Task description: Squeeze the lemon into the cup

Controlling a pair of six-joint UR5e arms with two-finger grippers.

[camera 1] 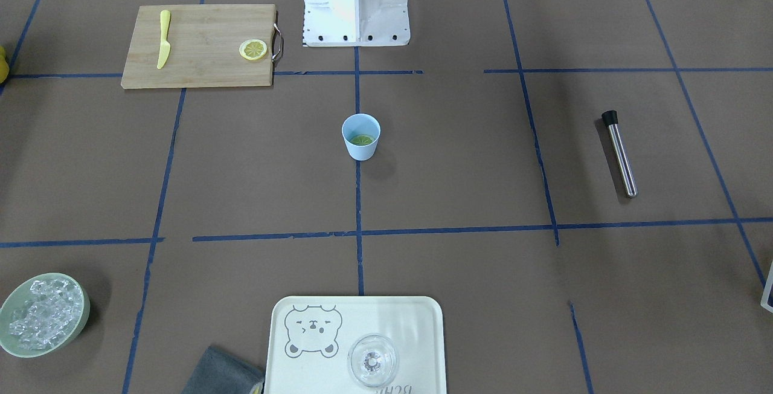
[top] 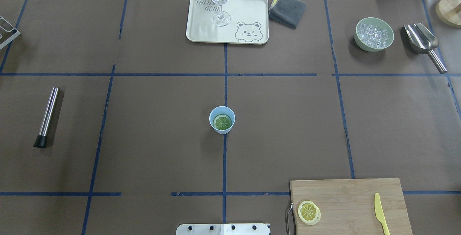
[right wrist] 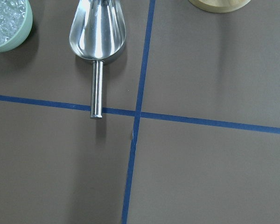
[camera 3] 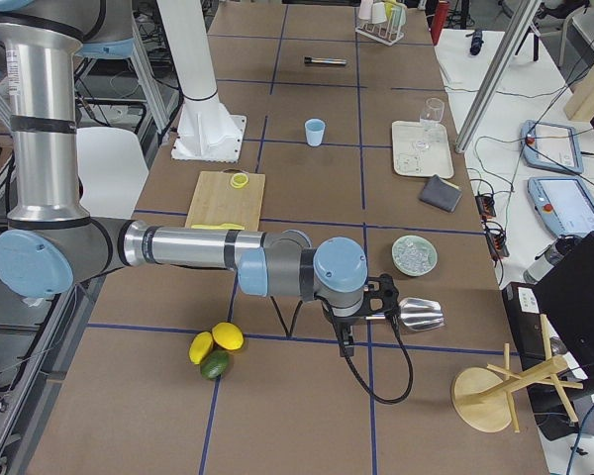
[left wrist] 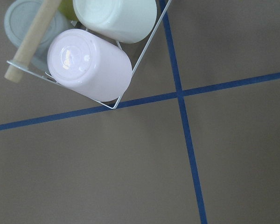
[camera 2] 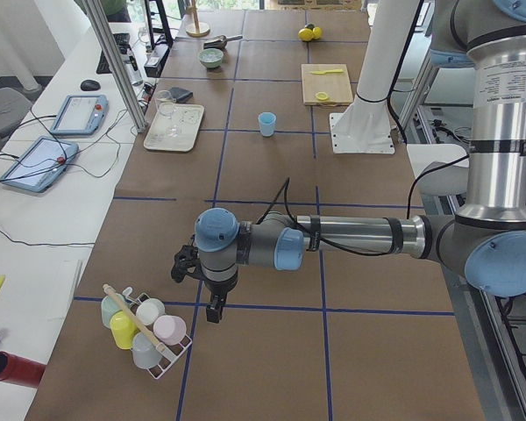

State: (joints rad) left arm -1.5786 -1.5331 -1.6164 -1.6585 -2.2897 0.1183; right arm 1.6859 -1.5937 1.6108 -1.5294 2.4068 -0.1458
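The lemon (top: 309, 211), a round yellow piece with its pale cut face up, lies on the wooden cutting board (top: 351, 199) at the near right; it also shows in the front view (camera 1: 253, 49). The light-blue cup (top: 222, 120) stands upright at the table's middle with a green citrus slice inside. My left gripper (camera 2: 212, 309) shows only in the exterior left view, by the cup rack at the table's left end. My right gripper (camera 3: 345, 341) shows only in the exterior right view, by the steel scoop. I cannot tell whether either is open or shut. Both are far from lemon and cup.
A yellow knife (top: 381, 213) lies on the board. A steel muddler (top: 47, 116) lies at the left. A tray (top: 248, 11) with a clear glass (top: 219, 0), a grey cloth (top: 288, 9), a bowl of ice (top: 374, 35) and a scoop (top: 423, 42) stand at the far side.
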